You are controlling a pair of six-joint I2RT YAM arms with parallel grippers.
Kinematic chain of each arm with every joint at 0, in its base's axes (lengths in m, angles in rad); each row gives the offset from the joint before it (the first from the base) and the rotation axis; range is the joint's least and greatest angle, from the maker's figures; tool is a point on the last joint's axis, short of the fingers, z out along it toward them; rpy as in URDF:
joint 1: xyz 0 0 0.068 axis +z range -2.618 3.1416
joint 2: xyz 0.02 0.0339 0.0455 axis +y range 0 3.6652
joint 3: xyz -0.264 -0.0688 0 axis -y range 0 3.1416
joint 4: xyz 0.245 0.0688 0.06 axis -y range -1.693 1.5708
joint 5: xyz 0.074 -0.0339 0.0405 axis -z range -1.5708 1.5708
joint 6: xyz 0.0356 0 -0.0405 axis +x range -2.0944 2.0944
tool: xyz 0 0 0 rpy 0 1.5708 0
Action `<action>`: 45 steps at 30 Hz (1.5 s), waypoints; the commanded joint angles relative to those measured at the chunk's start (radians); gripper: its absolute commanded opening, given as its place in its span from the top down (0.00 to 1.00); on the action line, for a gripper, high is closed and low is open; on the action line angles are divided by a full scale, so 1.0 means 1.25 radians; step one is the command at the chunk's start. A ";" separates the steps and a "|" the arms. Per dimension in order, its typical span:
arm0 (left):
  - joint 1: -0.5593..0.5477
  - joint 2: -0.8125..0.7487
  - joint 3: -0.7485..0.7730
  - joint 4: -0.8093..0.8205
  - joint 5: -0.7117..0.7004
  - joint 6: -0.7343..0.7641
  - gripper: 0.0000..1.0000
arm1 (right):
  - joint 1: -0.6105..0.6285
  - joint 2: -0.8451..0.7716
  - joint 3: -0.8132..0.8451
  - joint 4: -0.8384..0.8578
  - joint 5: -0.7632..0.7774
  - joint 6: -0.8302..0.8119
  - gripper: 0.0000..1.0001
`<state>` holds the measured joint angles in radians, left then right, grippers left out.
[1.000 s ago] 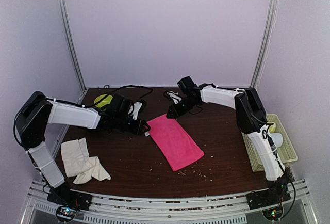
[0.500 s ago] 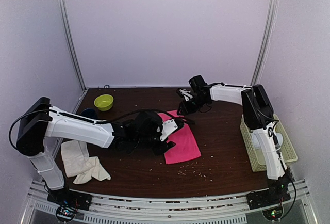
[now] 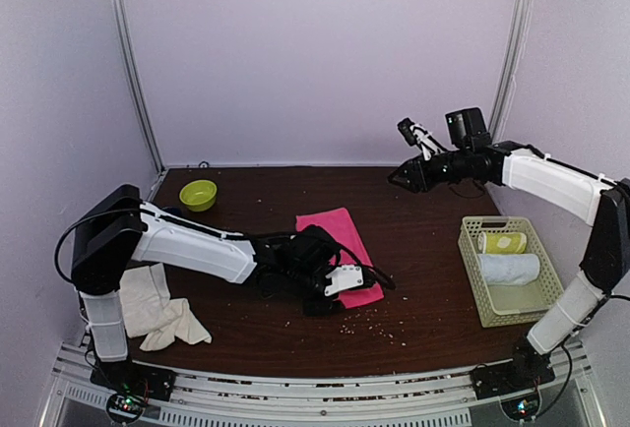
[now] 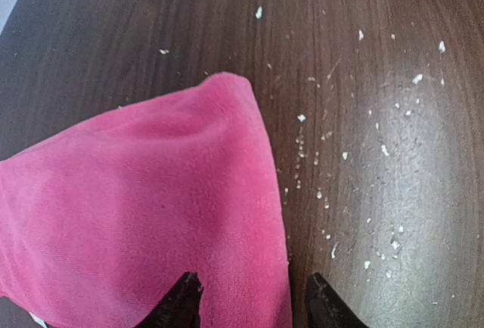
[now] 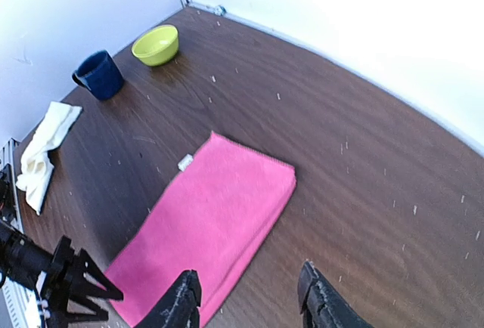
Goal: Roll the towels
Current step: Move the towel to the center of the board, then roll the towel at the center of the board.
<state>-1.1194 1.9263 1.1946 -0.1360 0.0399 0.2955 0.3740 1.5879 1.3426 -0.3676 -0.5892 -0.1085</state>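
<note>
The bright pink towel [image 3: 340, 240] lies flat mid-table, also in the left wrist view [image 4: 151, 199] and the right wrist view [image 5: 219, 222]. My left gripper [image 3: 346, 281] is low at its near end, open, with its jaws either side of the towel's right edge [image 4: 253, 301]. It holds nothing. My right gripper [image 3: 402, 178] is raised high at the back right, open and empty [image 5: 249, 301]. The cream towel [image 3: 157, 304] lies crumpled at the near left, also in the right wrist view [image 5: 45, 146].
A yellow-green bowl [image 3: 198, 194] and a blue mug [image 5: 98, 75] stand at the back left. A basket [image 3: 471, 270] at the right holds a yellow-green roll [image 3: 502, 243] and a white roll [image 3: 512, 268]. Crumbs dot the table near the pink towel.
My left gripper has moved from the pink towel's far left corner to its near end. My right gripper has lifted off the towel's far corner, up and to the right.
</note>
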 commanded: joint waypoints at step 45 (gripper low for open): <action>0.290 0.239 0.064 0.156 0.825 -0.592 0.95 | 0.298 -0.022 -0.215 -0.144 0.141 -0.543 0.51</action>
<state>-0.7807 2.2200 1.2842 0.0067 1.0412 -0.3954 0.7132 1.5070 1.0481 -0.6895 -0.4767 -0.7345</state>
